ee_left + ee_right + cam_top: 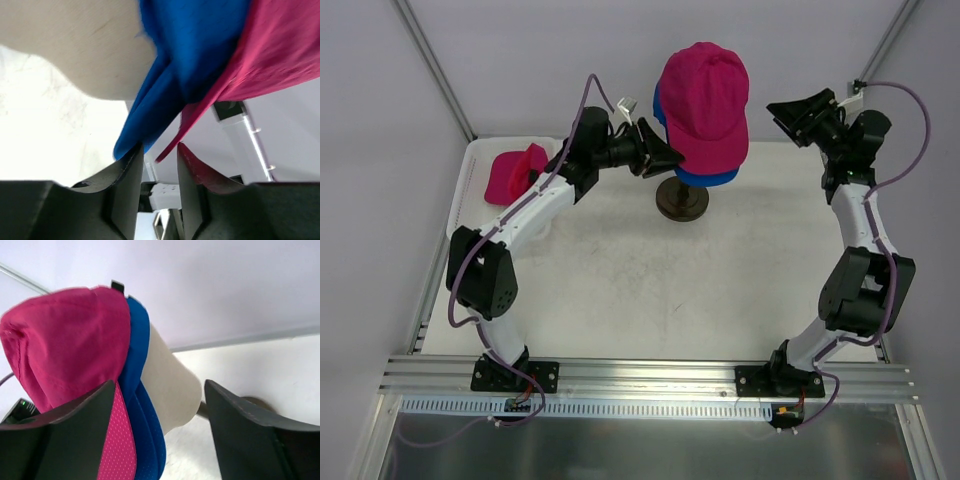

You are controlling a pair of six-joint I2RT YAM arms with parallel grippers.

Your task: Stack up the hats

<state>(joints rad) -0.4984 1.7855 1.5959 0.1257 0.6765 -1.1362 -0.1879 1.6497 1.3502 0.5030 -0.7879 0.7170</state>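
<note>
on the table (620, 300), the mannequin head (170, 385) wears a blue cap (712, 178) under a pink cap (705, 95); the second pink cap (515, 172) lies in the basket (462, 205). it is likely soft and light, best pinched at the brim. right gripper (790, 110) gapes empty; left gripper (670, 158) is slightly parted.

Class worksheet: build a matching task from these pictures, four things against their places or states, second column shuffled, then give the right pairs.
1. upper pink cap
2. blue cap
3. second pink cap
4. right gripper

A. lying in the white basket
B. open, apart from the hats
C. topmost on the mannequin head
D. under a pink cap

Pairs: 1-C, 2-D, 3-A, 4-B.
</note>
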